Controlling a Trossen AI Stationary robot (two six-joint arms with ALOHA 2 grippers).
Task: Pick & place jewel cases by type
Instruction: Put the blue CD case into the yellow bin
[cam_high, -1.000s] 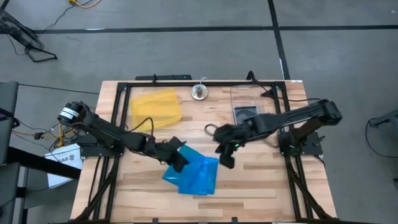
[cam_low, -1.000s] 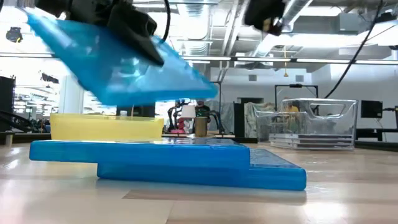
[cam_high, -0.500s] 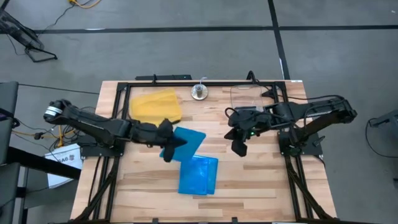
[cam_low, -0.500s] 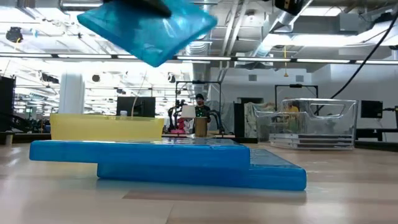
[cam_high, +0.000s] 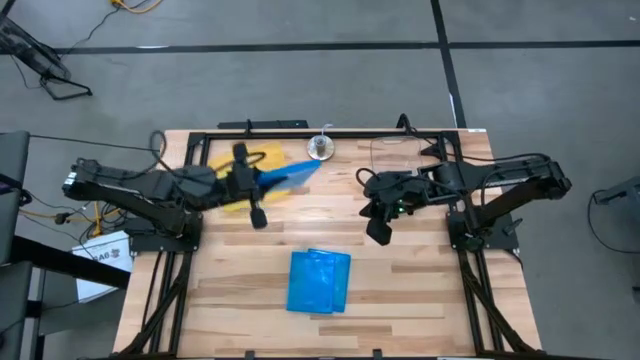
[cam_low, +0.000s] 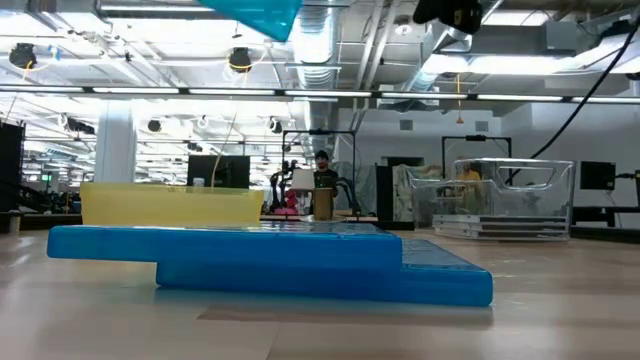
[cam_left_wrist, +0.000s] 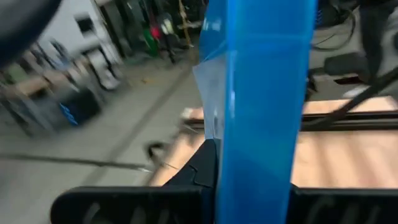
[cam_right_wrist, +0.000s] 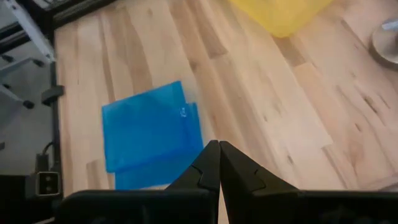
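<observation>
High view: left gripper (cam_high: 256, 186) pinches a blue jewel case (cam_high: 290, 177) over the yellow tray (cam_high: 222, 165), far left. Two more blue cases (cam_high: 319, 281) lie stacked mid-table, near side. Right gripper (cam_high: 379, 229) waits right of centre.

Low view: held case (cam_low: 255, 13) well above the table.

Left wrist view: case (cam_left_wrist: 264, 106) edge-on between the fingers; level it and lower before release.

Right wrist view: fingers (cam_right_wrist: 214, 167) pressed together, empty, above bare table.
</observation>
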